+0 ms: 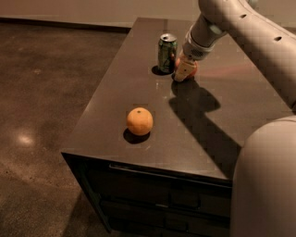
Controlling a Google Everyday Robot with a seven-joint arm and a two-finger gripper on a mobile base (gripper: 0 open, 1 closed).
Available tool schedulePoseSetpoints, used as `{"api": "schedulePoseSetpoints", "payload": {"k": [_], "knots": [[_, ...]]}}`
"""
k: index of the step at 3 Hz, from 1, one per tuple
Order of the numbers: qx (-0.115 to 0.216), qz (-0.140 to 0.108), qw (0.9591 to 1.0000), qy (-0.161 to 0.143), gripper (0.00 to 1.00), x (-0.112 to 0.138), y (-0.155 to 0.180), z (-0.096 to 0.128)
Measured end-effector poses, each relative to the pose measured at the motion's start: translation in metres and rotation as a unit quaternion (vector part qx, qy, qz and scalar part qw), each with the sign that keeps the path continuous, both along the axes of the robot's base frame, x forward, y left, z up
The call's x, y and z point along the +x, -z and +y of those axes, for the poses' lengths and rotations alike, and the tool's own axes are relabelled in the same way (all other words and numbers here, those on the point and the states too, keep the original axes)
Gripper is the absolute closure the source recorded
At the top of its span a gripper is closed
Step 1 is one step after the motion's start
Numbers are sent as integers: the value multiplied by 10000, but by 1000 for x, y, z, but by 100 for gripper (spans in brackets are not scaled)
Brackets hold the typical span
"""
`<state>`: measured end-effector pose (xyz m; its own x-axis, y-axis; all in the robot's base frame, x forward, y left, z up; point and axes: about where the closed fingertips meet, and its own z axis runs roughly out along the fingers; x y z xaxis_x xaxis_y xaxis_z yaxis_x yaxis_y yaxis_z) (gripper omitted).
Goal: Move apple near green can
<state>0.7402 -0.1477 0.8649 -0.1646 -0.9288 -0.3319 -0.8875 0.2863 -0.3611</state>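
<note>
From here I see a dark glossy floor [46, 83] catching one soft glint [23, 139], a pale wall [92, 8] behind, and a dark cabinet [134, 88], probably with drawers [157, 196]. The gripper [185, 71] hangs low over its far end.

No lettering is legible on the green can [167, 52] (pale markings only); the gripper [186, 70] sits just beside it.
</note>
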Motion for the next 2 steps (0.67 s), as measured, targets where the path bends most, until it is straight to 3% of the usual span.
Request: {"api": "schedulePoseSetpoints", "payload": {"k": [1,2], "knots": [[-1,16,10000,-7,0,0,2,1],[-1,16,10000,-7,0,0,2,1]]}}
